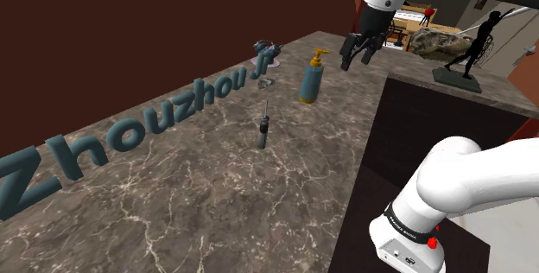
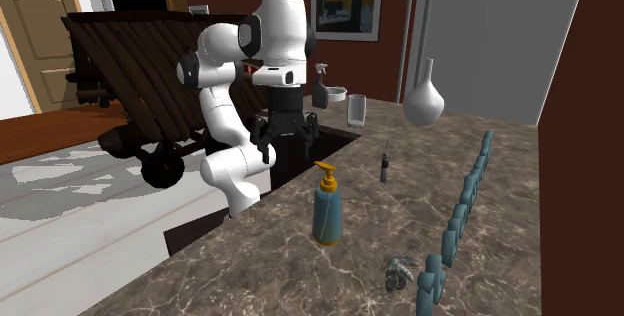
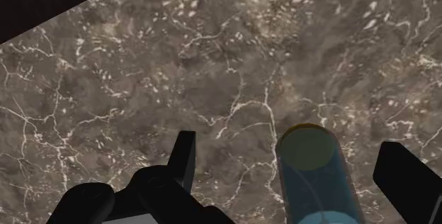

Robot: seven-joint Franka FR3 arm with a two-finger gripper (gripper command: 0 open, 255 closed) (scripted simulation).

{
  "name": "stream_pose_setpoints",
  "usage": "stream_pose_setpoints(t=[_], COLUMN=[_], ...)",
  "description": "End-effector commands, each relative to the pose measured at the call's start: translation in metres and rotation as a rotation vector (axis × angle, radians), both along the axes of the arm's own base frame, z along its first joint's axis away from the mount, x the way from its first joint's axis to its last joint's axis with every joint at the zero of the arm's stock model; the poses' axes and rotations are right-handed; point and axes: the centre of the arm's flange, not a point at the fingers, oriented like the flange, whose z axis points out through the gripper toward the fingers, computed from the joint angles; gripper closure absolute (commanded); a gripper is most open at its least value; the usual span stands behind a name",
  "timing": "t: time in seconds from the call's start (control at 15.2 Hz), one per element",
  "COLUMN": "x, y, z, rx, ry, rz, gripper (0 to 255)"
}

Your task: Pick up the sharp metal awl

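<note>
Four features run left to right across the marble counter (image 1: 199, 193) in the shoulder view: raised blue lettering (image 1: 129, 137); the awl (image 1: 263, 131), standing upright on its dark handle, thin spike uppermost, well apart from the gripper; a blue pump bottle (image 1: 312, 79); and the black gripper (image 1: 358, 55), fingers spread wide, clasping nothing, above the counter's edge.

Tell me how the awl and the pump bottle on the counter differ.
Size: the awl is far shorter and slimmer than the pump bottle. Colour: the awl is dark grey, the pump bottle blue with an orange pump. Place: the pump bottle stands closer to the gripper than the awl does. Shared: both stand upright on the marbled counter, and the gripper touches neither.
</note>
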Motion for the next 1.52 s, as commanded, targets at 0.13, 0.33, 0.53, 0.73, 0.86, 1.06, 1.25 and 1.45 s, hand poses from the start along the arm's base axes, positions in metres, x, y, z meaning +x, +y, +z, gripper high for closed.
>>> stream_pose_setpoints(t=[0.13,0.33,0.53,0.73,0.86,1.06,1.25,1.45], x=[-0.001,-0.003,-0.006,-0.008,-0.01,-0.013,-0.016,-0.019], y=[0.026,0.065,0.103,0.142,0.168,0.207,0.245,0.284], z=[-0.003,-0.008,-0.013,-0.018,-0.021,-0.026,-0.031,-0.036], rx=[0.001,0.003,0.005,0.007,0.009,0.011,0.013,0.015], ry=[-0.021,-0.051,-0.082,-0.113,-0.133,-0.164,-0.195,-0.226], rz=[0.006,0.014,0.023,0.032,0.037,0.046,0.054,0.063], gripper=[0,0,0,0,0,0,0,0])
